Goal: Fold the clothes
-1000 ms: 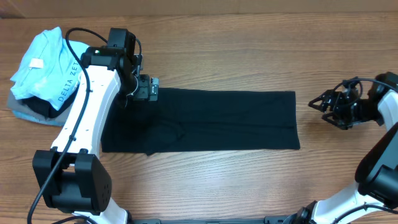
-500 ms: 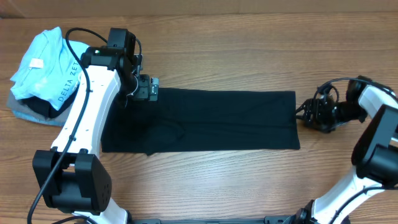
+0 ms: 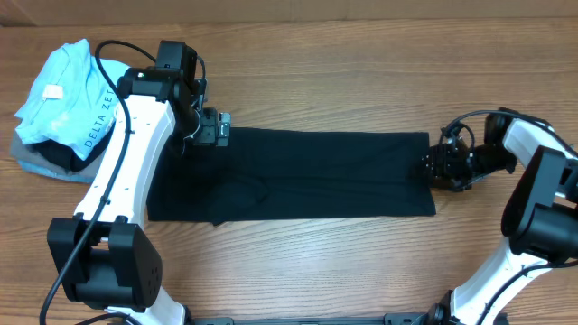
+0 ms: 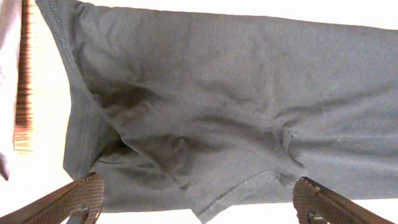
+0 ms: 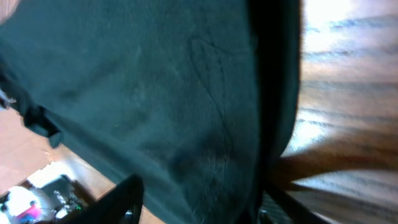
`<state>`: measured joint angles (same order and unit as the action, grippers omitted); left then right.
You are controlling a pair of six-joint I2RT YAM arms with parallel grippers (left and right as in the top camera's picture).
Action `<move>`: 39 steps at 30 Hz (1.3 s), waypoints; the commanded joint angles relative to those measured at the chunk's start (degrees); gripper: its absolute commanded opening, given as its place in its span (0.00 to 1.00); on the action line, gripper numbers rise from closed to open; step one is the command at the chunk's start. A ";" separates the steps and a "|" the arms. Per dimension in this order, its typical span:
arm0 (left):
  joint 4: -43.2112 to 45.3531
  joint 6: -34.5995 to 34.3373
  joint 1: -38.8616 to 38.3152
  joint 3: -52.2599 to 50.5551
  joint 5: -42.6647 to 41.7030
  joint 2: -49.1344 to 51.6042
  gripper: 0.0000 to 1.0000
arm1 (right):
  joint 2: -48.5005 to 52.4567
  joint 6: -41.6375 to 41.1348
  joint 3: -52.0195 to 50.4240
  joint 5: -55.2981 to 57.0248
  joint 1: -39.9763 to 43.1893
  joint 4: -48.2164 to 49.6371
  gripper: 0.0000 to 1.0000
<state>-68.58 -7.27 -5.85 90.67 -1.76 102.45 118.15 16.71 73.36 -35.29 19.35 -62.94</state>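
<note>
The left arm (image 3: 122,171) hides one end of the black T-shirt (image 3: 307,176).

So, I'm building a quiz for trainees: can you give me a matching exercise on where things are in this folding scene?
Things:
1. black T-shirt
2. light blue shirt
3. left gripper
4. right gripper

Places or states:
A. at the T-shirt's right edge
B. heaped at the far-left corner of the table
C. spread flat across the table's middle
D. jaws wide open, above the T-shirt's left part

Pairs: 1-C, 2-B, 3-D, 4-A
</note>
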 commanded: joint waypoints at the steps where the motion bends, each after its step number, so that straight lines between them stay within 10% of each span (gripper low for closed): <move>1: 0.00 0.87 0.37 1.07 -0.61 0.20 1.00 | 2.60 -4.07 -0.79 10.10 -0.92 2.56 0.50; 12: 0.02 0.87 0.35 1.07 -0.61 0.20 1.00 | 2.60 -4.70 -0.76 1.05 -0.63 4.35 0.34; 18: 0.02 0.87 0.37 1.07 -0.61 0.20 1.00 | 2.58 -5.01 -0.74 1.11 -0.57 4.35 0.04; 39: 0.02 0.87 0.20 1.07 -0.63 0.20 1.00 | -12.07 -22.34 7.30 21.75 -2.03 -1.22 0.04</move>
<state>-68.58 -7.27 -5.85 90.70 -1.89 102.45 110.83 -2.92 78.65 -15.59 19.31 -63.92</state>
